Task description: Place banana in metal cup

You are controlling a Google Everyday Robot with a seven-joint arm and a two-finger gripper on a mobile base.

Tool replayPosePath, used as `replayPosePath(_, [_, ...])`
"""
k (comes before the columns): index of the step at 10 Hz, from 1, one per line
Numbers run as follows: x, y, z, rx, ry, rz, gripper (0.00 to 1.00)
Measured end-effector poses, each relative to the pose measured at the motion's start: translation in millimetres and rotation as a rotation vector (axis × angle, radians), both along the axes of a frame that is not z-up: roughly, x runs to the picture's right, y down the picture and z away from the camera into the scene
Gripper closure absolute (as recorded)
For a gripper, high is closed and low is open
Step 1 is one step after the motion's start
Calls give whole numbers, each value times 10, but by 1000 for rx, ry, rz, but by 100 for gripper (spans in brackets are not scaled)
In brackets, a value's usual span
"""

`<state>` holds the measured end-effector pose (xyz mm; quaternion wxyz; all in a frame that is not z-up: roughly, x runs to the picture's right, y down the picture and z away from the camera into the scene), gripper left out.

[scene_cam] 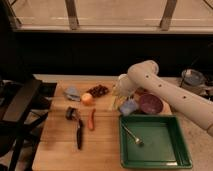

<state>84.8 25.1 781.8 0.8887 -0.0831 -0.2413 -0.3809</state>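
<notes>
My gripper [118, 98] hangs from the white arm over the middle of the wooden table [60, 145]. It is shut on the pale yellow banana [115, 103], which points down and to the left below it. The small dull-silvery metal cup [128, 107] stands just right of the banana, close beside the gripper. The banana is outside the cup, at its left rim. The arm hides the table behind the gripper.
A purple bowl [150, 104] sits right of the cup. A green tray [172, 150] with a small utensil lies at the front right. A round orange fruit [87, 99], an orange carrot [91, 119], dark grapes [98, 90], a grey-blue object [72, 93] and a black tool [77, 127] lie to the left.
</notes>
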Motion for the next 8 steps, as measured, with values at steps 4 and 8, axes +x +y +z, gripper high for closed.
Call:
replayPosePath(4, [492,-267,20,57,117,183,100])
replayPosePath(8, [518,-301,43,38,112,217,100])
